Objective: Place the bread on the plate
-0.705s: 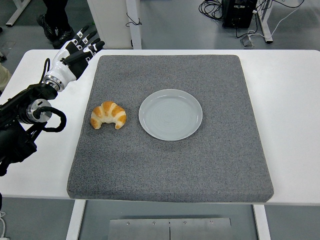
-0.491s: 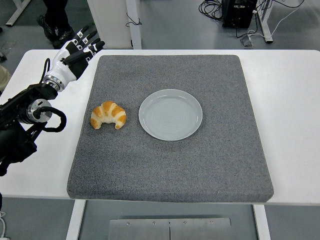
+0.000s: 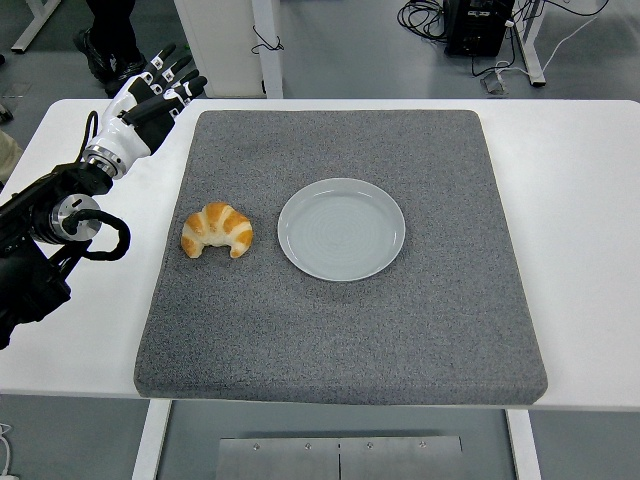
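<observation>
A golden croissant (image 3: pixel 216 230) lies on the grey mat (image 3: pixel 420 330), just left of an empty pale plate (image 3: pixel 341 228); a narrow gap of mat separates the two. My left hand (image 3: pixel 150 97) hovers over the white table beyond the mat's far left corner, well behind the croissant, fingers stretched out and holding nothing. Its black forearm (image 3: pixel 45 240) runs down the left edge. The right arm is out of view.
The white table (image 3: pixel 585 210) borders the mat on both sides. A person's dark shoes (image 3: pixel 108 55) stand on the floor beyond the far left edge. A white post (image 3: pixel 225 40) and cables sit behind the table.
My left hand has shifted slightly up and to the left, away from the mat's corner. The croissant and plate have not moved.
</observation>
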